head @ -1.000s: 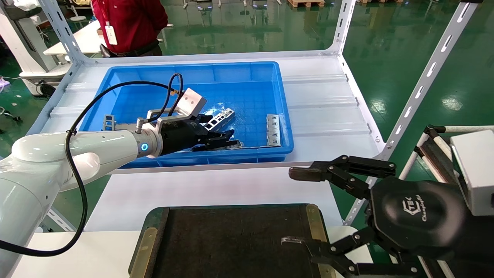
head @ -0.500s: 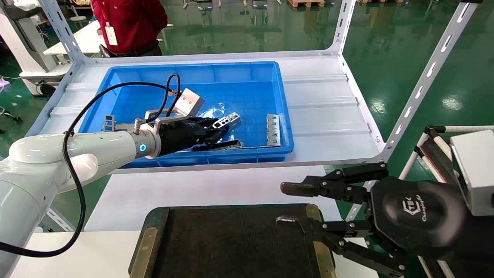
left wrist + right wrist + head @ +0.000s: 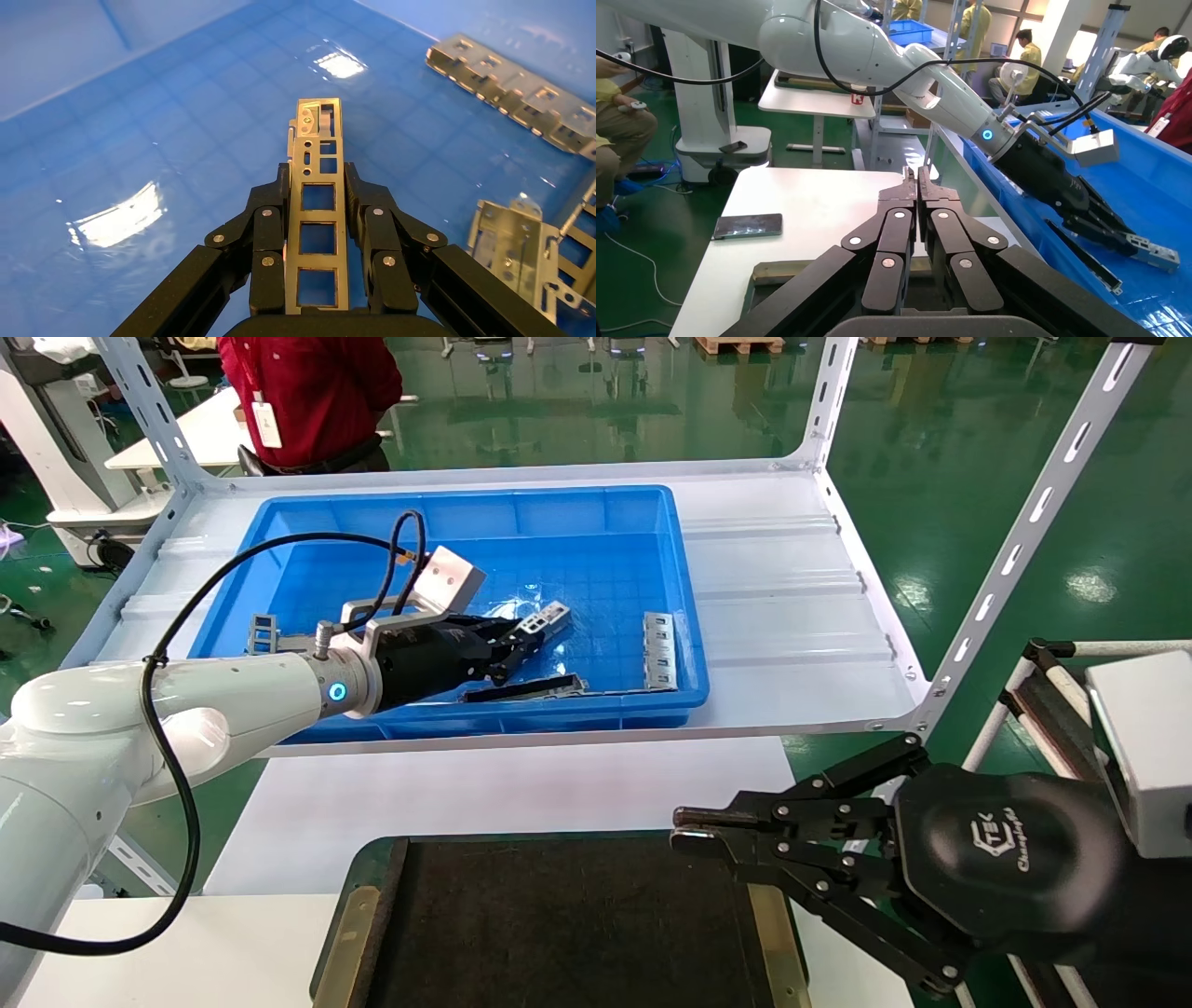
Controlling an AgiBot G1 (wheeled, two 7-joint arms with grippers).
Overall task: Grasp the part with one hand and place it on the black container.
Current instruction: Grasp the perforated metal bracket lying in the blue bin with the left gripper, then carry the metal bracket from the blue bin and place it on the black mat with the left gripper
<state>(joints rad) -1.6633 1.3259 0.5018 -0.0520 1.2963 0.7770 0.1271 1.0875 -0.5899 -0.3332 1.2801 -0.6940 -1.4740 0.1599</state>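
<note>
The part (image 3: 542, 620) is a narrow silver bar with square holes. My left gripper (image 3: 518, 637) is shut on it, low inside the blue bin (image 3: 596, 514). In the left wrist view the part (image 3: 318, 210) sits lengthwise between the two black fingers (image 3: 268, 232), its far end sticking out past my left gripper (image 3: 316, 175). The black container (image 3: 559, 915), with a brass strip (image 3: 349, 933), lies at the near edge of the table. My right gripper (image 3: 694, 829) is shut and empty, over the container's far right corner; it also shows in the right wrist view (image 3: 918, 175).
The bin also holds another silver bar (image 3: 659, 649), a dark flat strip (image 3: 526, 688) and a grey piece (image 3: 263, 633) at the left. White shelf posts (image 3: 1015, 542) stand to the right. A person in red (image 3: 307, 393) stands behind the shelf. A phone (image 3: 747, 226) lies on the white table.
My left gripper's fingers closed on the part and the arm drew back slightly left. My right gripper went from wide open to shut.
</note>
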